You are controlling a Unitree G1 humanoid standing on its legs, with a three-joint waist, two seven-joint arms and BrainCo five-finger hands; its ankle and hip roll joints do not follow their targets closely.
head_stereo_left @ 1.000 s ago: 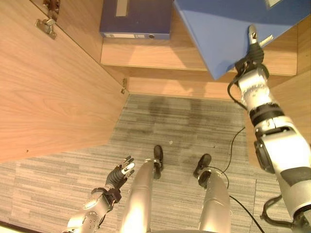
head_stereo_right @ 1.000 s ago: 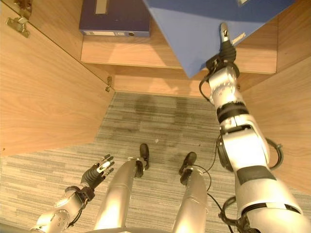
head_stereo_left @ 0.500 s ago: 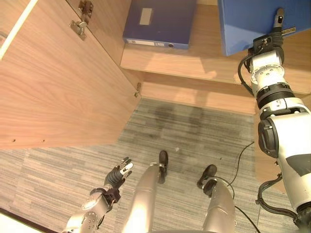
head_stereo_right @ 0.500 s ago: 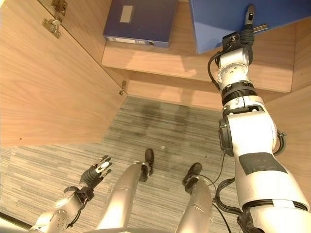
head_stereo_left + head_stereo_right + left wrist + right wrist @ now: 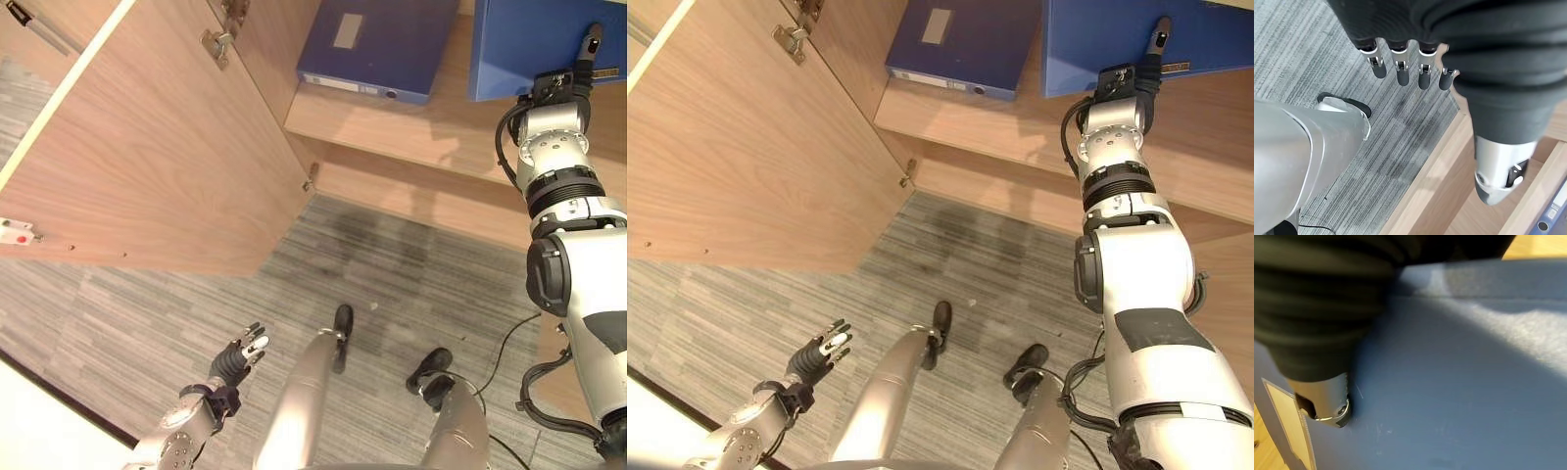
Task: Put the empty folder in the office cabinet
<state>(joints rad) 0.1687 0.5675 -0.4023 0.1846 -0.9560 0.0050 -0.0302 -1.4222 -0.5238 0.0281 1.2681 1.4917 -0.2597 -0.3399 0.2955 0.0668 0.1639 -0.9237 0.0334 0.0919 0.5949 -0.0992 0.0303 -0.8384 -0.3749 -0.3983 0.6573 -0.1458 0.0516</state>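
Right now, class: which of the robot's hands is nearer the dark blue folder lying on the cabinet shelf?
The right. The right hand is up at the shelf, on the lighter blue folder beside the dark blue folder. The left hand hangs low over the carpet, far below.

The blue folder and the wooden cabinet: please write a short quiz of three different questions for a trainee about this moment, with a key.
1. True or false: the light blue folder in the right hand lies on the grey carpet floor.
2. Multiple choice: where is the dark blue binder? A) on the wooden cabinet shelf; B) in the left hand; C) on the floor.
3. Fill in: the left hand's fingers are straight, so it is ____.

Key: 1 false, it is up at the shelf; 2 A; 3 open. The thumb of the right hand lies on the folder's face, but its fingers are hidden behind the folder.
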